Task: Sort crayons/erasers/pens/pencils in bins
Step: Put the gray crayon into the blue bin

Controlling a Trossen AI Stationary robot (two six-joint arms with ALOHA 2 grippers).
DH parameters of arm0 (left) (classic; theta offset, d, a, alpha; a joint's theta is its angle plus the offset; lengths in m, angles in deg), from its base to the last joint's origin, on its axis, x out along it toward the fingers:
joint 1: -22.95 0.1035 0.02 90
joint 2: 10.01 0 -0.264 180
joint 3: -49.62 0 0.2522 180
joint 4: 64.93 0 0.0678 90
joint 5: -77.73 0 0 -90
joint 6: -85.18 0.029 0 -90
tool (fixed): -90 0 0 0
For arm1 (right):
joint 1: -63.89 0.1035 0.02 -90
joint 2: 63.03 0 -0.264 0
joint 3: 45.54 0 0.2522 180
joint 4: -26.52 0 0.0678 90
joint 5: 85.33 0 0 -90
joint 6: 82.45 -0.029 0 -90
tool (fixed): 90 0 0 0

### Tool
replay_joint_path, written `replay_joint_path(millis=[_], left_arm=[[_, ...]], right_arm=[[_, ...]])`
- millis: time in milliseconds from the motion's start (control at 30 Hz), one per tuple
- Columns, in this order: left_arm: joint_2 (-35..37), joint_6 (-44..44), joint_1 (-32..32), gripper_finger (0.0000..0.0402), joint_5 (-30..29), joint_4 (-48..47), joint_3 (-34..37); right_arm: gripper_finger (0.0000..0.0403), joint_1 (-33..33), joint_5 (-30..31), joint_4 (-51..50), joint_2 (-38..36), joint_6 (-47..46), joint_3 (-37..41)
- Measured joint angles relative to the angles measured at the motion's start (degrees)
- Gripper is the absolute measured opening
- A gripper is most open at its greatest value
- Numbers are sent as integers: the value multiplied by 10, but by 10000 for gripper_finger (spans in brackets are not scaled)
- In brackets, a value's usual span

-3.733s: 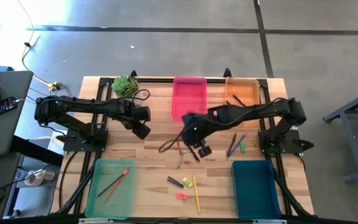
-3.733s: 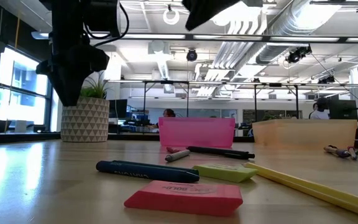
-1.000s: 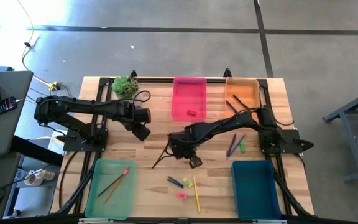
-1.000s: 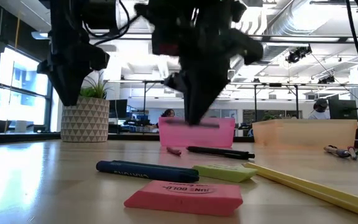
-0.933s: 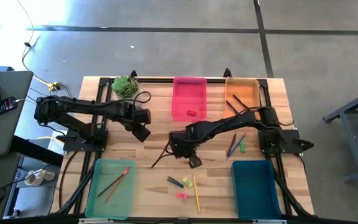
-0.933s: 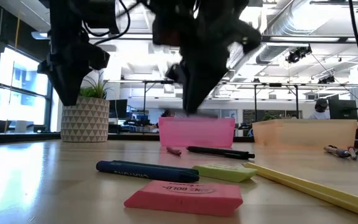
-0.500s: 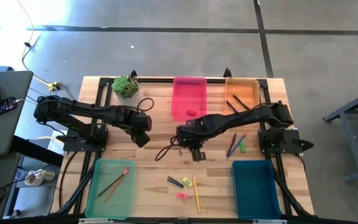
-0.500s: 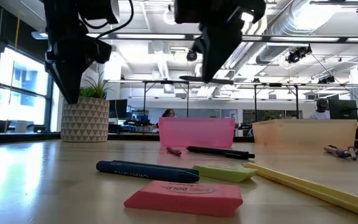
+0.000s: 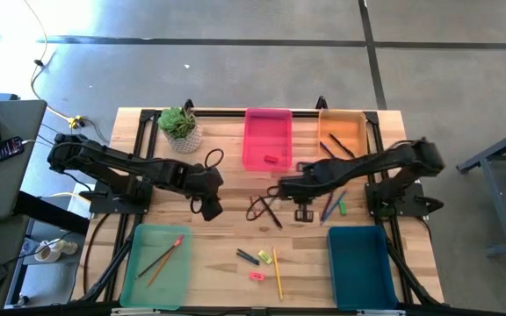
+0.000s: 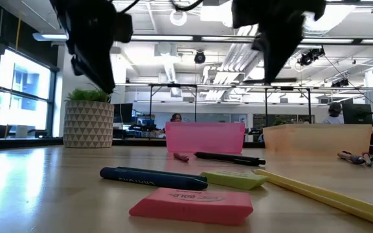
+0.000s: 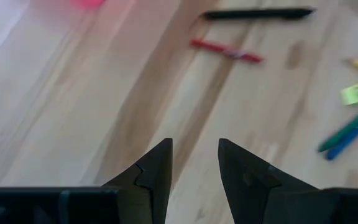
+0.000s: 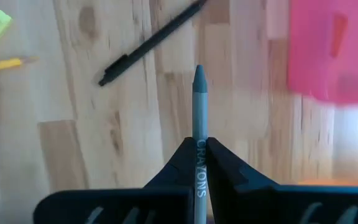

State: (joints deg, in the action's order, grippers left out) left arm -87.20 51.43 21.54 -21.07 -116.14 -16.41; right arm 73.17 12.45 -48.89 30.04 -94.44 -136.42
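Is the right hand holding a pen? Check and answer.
No. In the right wrist view the right hand is shut on a grey crayon printed "CRAYONS"; the black pen lies on the table.

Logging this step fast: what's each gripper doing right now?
Left gripper: open, holding nothing.
Right gripper: closed on a grey crayon.

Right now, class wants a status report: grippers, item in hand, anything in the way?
Right gripper shut on grey crayon, above mid-table. Left gripper open, empty, over bare wood. Black pen lies below; path looks clear.
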Motion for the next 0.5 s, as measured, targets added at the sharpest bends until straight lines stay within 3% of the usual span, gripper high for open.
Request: replay_joint_path(millis=[267, 500], left_arm=[[0, 56, -25, 117, 2, 125, 0], [0, 90, -43, 117, 21, 191, -9]], right_arm=[[0, 45, 42, 29, -147, -151, 99], [0, 106, 46, -7, -211, -270, 129]])
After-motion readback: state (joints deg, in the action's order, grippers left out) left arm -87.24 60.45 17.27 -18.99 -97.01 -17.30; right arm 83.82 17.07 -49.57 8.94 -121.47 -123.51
